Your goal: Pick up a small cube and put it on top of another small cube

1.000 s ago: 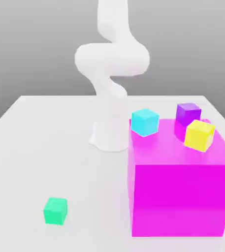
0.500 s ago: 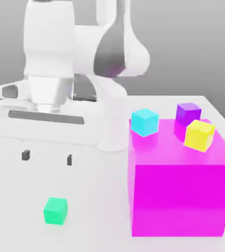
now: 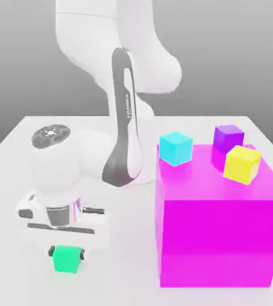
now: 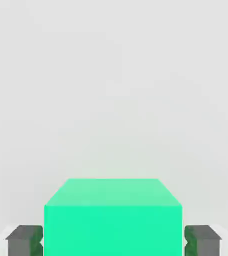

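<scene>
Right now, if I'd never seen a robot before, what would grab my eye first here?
Probably the big magenta block on the exterior view's right, with cyan, purple and yellow cubes on top. Then the white arm bending down, its gripper straddling a small green cube on the table.

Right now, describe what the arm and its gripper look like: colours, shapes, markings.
The arm is glossy white with thick rounded links, and a dark grey panel runs down one link with small lettering too fine to read. A grey round cap tops the wrist joint. The gripper has a white boxy hand body with a silvery collar above it, and short dark grey fingers.
</scene>
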`<move>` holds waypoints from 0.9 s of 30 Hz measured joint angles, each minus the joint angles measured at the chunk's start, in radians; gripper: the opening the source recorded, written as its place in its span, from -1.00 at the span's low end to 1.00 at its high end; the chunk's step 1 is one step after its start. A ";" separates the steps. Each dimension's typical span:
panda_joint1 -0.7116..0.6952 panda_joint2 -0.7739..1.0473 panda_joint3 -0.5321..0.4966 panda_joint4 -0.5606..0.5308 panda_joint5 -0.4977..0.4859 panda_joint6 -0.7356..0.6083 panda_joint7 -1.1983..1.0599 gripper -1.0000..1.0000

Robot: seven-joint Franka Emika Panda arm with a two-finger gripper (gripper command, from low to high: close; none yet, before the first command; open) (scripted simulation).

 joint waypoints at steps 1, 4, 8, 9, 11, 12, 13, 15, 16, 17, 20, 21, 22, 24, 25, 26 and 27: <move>0.000 0.000 0.000 0.000 -0.001 0.000 0.001 -1.00; 0.002 -0.021 -0.004 -0.004 -0.008 -0.017 0.006 -1.00; 0.028 -0.154 -0.042 -0.031 -0.059 -0.123 0.045 -1.00; 0.030 -0.190 -0.045 -0.037 -0.077 -0.153 0.058 -1.00; 0.050 -0.263 -0.033 -0.040 -0.116 -0.221 0.092 -1.00; 0.071 -0.299 -0.024 -0.041 -0.130 -0.257 0.106 -1.00; 0.084 -0.335 -0.011 -0.040 -0.141 -0.293 0.118 -1.00; 0.113 -0.408 0.004 -0.040 -0.154 -0.366 0.135 -1.00; 0.122 -0.444 0.013 -0.040 -0.157 -0.403 0.141 -1.00; 0.131 -0.480 0.024 -0.039 -0.157 -0.440 0.145 -1.00; 0.167 -0.589 0.060 -0.038 -0.148 -0.549 0.151 -1.00; 0.180 -0.625 0.072 -0.038 -0.142 -0.586 0.151 -1.00; 0.194 -0.661 0.084 -0.038 -0.135 -0.622 0.150 -1.00; 0.222 -0.734 0.107 -0.037 -0.120 -0.695 0.147 -1.00; 0.236 -0.770 0.118 -0.037 -0.112 -0.732 0.145 -1.00; 0.251 -0.807 0.129 -0.036 -0.104 -0.768 0.143 -1.00; 0.265 -0.843 0.139 -0.036 -0.095 -0.805 0.140 -1.00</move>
